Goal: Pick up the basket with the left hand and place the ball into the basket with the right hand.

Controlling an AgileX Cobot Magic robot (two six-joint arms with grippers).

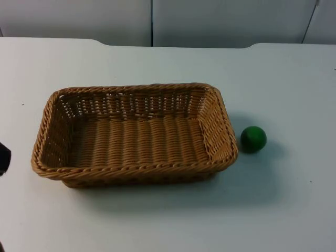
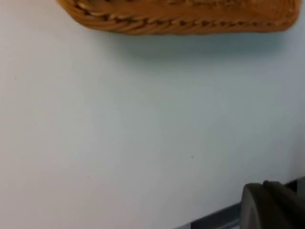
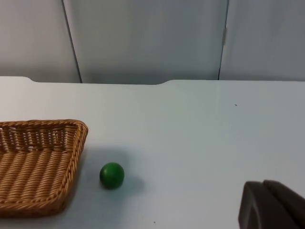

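The left gripper [image 2: 271,205] hangs over bare white table top [image 2: 143,133], well short of the rectangular woven tan wicker basket [image 2: 181,16]; its fingers are shut. The right gripper [image 3: 271,205] waits over the table, well apart from the small round green ball [image 3: 112,175], its fingers equally shut. The ball [image 1: 253,139] lies just beside the basket's [image 1: 134,134] right end, not touching it, with the grey partition wall [image 1: 157,21] behind

A plain lab or test workspace: a bare white counter [image 1: 157,220] ends at a grey partition wall [image 3: 143,38] made of flat panels with narrow seams.
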